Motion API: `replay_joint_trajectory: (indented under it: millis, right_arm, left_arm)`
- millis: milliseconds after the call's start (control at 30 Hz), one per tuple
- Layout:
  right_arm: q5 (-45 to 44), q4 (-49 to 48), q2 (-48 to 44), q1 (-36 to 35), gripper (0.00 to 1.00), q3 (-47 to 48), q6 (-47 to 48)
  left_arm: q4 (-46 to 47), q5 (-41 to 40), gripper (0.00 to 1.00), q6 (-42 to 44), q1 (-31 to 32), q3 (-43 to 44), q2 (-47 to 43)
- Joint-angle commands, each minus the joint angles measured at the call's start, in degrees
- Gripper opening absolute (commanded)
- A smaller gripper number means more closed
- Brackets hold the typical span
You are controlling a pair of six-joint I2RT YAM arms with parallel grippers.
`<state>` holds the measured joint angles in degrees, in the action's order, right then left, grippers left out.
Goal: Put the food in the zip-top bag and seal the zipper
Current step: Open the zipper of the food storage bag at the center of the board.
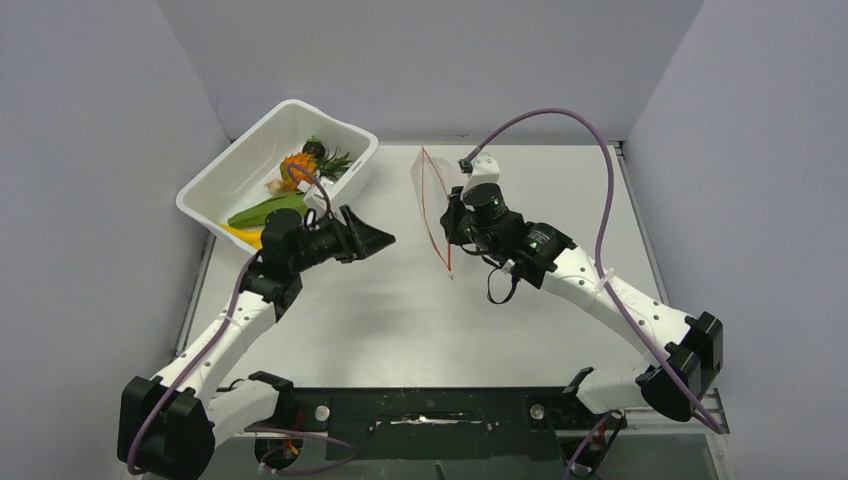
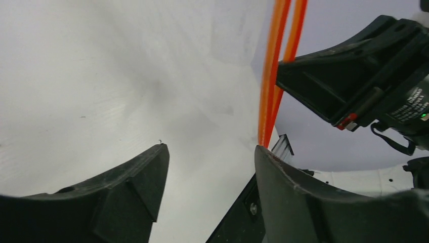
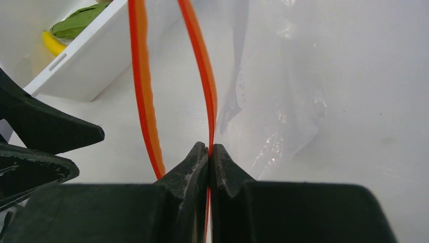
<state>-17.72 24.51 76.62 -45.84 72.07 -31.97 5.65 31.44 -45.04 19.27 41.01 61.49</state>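
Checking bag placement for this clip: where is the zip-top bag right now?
In the top view the bag is mid-table, right of the tub, its red zipper pinched by the right gripper.

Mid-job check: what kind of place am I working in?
Probably a lab test cell: plain grey walls box in the white table, and the food in the white tub looks toy-like.

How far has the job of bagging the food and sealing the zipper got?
Done: the zip-top bag has its mouth open, the right gripper shut on one side of the zipper. In hand: the left gripper, open and empty, is between the tub and the bag. Left: pineapple, banana and green leaf lie in the tub; nothing shows in the bag; the zipper is unsealed.
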Motion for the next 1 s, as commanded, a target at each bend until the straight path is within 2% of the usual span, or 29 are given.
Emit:
replay_joint_trajectory:
  millis: [0,133,400,533,767,967]
  right_arm:
    - [2.7,-5.8,0.6,-0.5,0.0,-0.6,-1.8]
    - [2.2,-7.4,1.1,-1.2,0.0,-1.3,-3.1]
    - [2.6,-10.0,3.7,-3.3,0.0,-0.8,-5.2]
    - [2.4,-10.7,4.3,-4.4,0.0,0.1,-4.9]
    - [0.7,-8.5,5.8,-4.7,0.0,2.2,-5.0]
    - [1.0,-9.5,5.6,-5.0,0.0,2.3,-5.0]
  left_arm:
    - [14.4,2.9,0.65,-4.1,-0.6,-1.4,-1.9]
    - [19.0,5.3,0.73,-6.3,-0.6,-1.5,-0.3]
    - [20.2,4.0,0.73,-6.5,-0.2,1.5,5.4]
    - [13.1,-2.1,0.73,-2.3,-0.2,4.3,6.5]
    - [14.1,-1.3,0.73,-2.4,0.2,5.7,8.3]
    - [8.7,-7.6,0.69,0.2,1.2,7.7,9.7]
